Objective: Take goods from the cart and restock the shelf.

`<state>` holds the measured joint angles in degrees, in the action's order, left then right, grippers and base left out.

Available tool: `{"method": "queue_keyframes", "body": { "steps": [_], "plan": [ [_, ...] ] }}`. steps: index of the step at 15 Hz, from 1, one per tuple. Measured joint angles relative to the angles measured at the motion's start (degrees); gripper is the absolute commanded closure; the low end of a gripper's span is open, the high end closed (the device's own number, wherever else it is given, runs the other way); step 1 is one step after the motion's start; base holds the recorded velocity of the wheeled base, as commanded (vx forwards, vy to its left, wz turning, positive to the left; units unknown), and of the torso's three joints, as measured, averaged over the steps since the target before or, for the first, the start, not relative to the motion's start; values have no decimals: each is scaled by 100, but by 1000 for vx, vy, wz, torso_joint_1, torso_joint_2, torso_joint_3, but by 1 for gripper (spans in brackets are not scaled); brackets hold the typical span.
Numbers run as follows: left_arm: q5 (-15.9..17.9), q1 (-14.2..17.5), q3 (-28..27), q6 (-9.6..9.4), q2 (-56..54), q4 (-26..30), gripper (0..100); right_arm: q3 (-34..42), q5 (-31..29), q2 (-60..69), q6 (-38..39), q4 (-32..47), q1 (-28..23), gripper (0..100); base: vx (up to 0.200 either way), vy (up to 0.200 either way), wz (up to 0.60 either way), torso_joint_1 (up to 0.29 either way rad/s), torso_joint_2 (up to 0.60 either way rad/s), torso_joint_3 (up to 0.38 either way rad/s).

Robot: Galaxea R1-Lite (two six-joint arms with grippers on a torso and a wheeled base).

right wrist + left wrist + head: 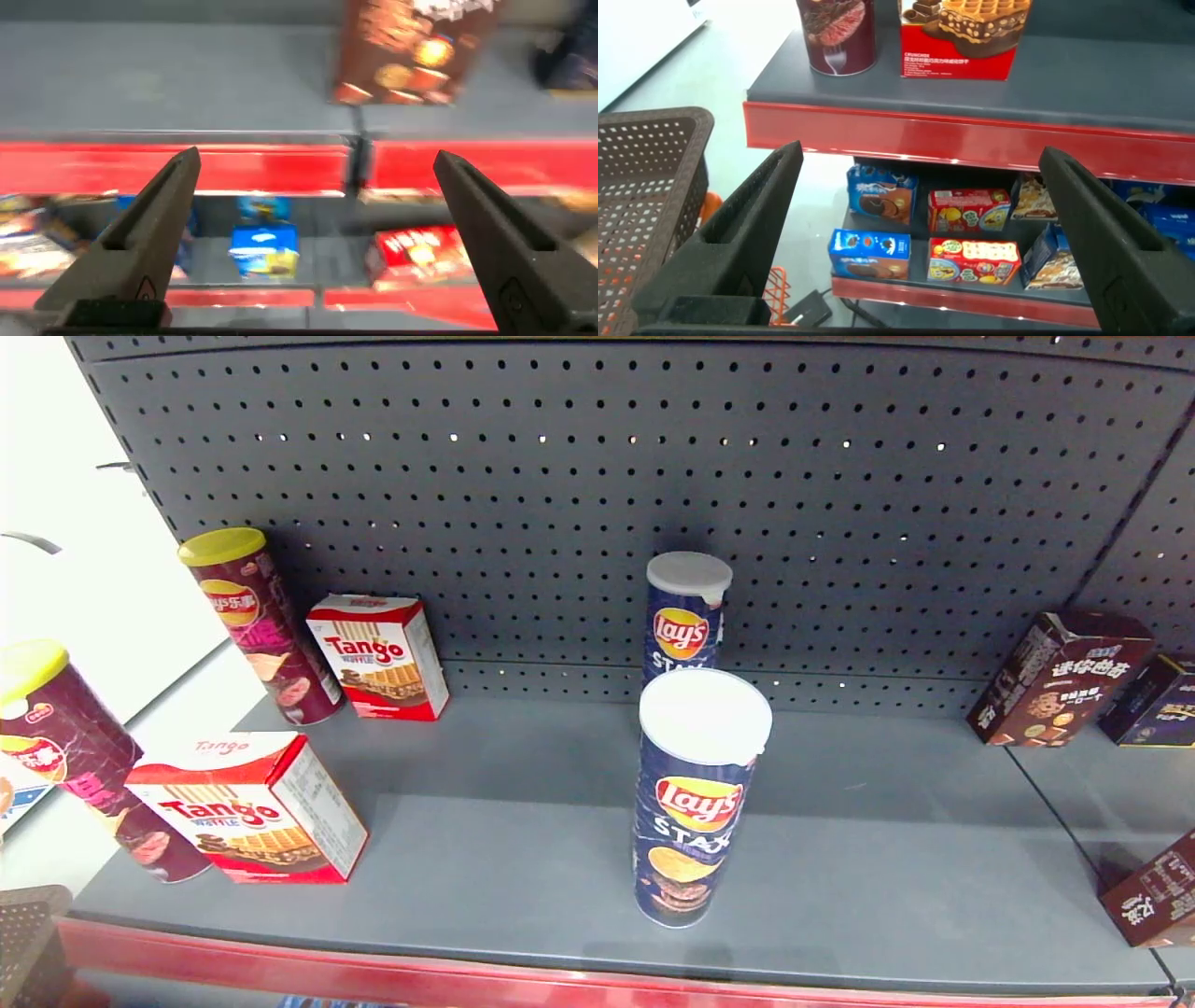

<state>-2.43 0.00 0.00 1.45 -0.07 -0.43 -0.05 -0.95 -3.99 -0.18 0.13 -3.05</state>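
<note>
- The left gripper [920, 154] hangs in front of the shelf's red front lip [971, 131], its jaws spread wide with nothing between them.
- The right gripper [316, 157] is also before the red lip, below a brown biscuit box [411, 47], jaws apart and empty.
- A brown cart basket [645, 159] sits just beside the left gripper, off the shelf's left end.
- On the grey shelf [887, 859], two blue chip cans stand upright in the middle: the front blue can [695, 803] near the front edge, the rear blue can [686, 616] against the pegboard back [597, 476].
- At the left end, a front maroon can [75, 756] touches a front wafer box [252, 807] near the front left corner.
- A rear maroon can [261, 625] and a rear wafer box [383, 658] stand at the back left.
- Small snack boxes [952, 238] fill the lower shelf.
</note>
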Motion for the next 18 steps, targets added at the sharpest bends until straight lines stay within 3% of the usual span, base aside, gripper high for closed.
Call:
{"method": "queue_keyframes", "body": {
  "steps": [4,8,10,18],
  "plan": [
    [16,0,0,-12,0,2,0,5,-2,300,11,-6,280,0,0,0,0,0,0,0],
    [-28,0,0,-4,0,2,0,5,90,344,-20,-2,302,0,-50,0,0,1,1,1],
    [-24,-2,0,-4,0,0,0,5,93,347,-4,-6,305,0,0,0,-600,0,5,5],
    [-20,-2,0,-6,0,2,0,5,93,352,2,-6,305,0,0,25,0,0,0,0]
  ]
}}
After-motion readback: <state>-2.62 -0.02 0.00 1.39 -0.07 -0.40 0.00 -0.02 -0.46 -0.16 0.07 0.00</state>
